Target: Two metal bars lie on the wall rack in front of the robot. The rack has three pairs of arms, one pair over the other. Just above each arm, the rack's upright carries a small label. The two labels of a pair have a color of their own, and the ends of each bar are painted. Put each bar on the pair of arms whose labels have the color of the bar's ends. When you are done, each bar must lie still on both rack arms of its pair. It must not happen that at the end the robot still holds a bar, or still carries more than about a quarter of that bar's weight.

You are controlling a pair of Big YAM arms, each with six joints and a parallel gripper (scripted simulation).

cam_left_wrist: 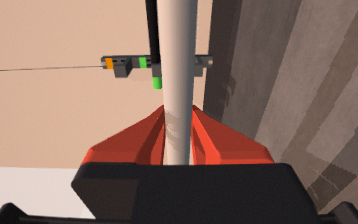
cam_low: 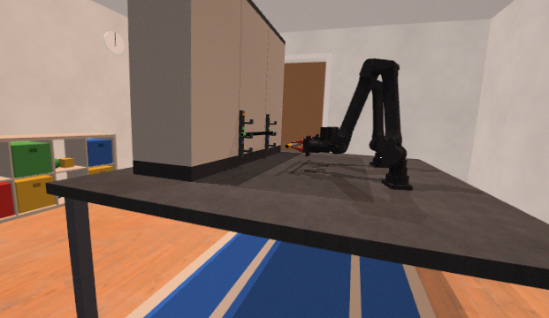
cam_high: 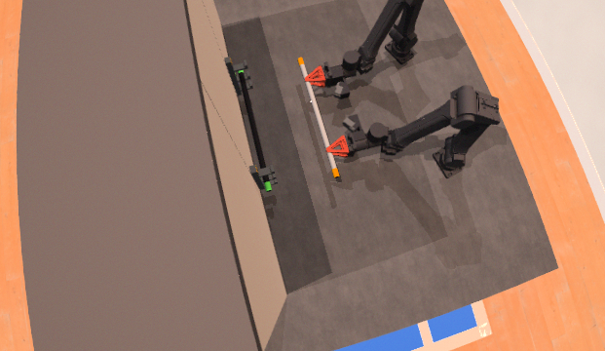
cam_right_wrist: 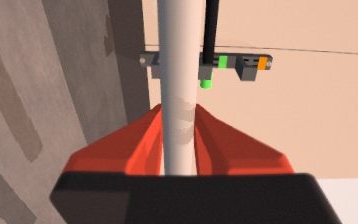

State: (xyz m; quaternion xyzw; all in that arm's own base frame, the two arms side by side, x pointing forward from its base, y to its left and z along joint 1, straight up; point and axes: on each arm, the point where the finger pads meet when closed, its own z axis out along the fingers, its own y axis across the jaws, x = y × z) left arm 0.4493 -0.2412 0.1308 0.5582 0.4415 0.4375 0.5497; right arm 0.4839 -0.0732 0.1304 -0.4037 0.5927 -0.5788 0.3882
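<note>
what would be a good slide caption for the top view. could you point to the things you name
Two tools (cam_high: 308,79) (cam_high: 329,150) hold an orange-ended bar (cam_high: 318,114) away from the rack, where a green-ended black bar (cam_high: 253,122) rests.
</note>
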